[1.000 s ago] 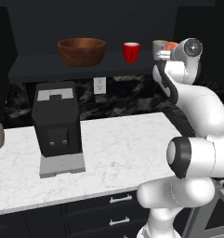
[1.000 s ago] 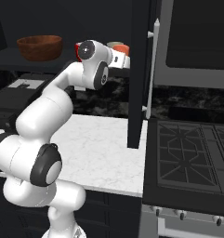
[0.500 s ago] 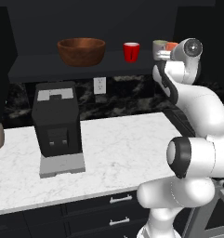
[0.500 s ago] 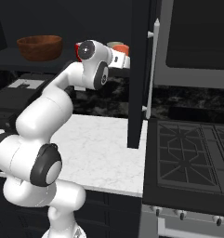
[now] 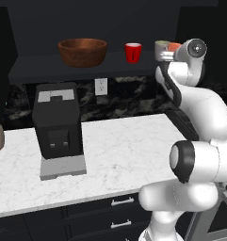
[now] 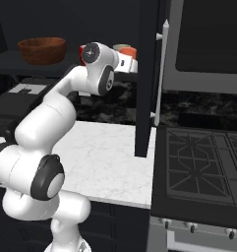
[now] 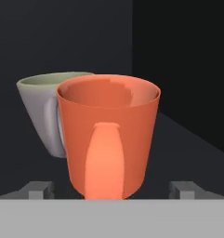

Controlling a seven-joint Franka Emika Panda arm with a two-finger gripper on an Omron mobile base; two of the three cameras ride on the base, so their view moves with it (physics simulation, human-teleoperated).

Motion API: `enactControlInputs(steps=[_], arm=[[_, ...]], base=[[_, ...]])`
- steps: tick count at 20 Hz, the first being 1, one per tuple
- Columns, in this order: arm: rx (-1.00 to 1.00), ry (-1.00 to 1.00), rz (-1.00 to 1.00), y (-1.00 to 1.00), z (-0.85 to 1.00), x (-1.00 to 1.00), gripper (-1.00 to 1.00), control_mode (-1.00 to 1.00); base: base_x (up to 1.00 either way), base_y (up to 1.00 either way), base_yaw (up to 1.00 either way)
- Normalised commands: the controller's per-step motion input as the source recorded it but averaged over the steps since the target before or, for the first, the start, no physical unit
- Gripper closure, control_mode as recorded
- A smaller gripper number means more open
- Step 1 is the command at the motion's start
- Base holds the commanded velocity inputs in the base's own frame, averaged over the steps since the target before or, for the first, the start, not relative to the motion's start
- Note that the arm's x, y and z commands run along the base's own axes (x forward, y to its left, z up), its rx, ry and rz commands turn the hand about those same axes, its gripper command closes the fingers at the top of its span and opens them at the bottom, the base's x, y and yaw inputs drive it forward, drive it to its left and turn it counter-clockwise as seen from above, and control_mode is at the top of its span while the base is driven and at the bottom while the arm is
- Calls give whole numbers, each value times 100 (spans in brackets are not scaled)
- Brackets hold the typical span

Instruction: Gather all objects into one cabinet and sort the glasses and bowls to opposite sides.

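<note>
gripper [image 7: 111,188] wide open, holds nothing; only a slight arm movement over the last sec, prob just let go. orange cup [image 7: 108,135] sits between its tips, off-white mug [image 7: 43,109] touching behind it. red cup [image 5: 133,52], wooden bowl [image 5: 82,51] further along the shelf [image 5: 44,66].

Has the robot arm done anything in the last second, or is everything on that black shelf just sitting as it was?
Only the arm has moved slightly: the gripper is still by the orange cup and the off-white mug, and the red cup and the wide brown wooden bowl have not shifted on the black shelf board.
</note>
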Motion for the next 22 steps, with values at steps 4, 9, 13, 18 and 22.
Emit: enactControlInputs(steps=[4,9,13,18,22], arm=[[0,0,0,0,0,-45,-100,-100],[0,0,0,11,2,-52,-100,-100],[0,0,0,24,17,-48,-100,-100],[0,0,0,25,28,-46,-100,-100],[0,0,0,40,23,-45,-100,-100]], base=[[0,0,0],[0,0,0],[0,0,0],[0,0,0],[0,0,0]])
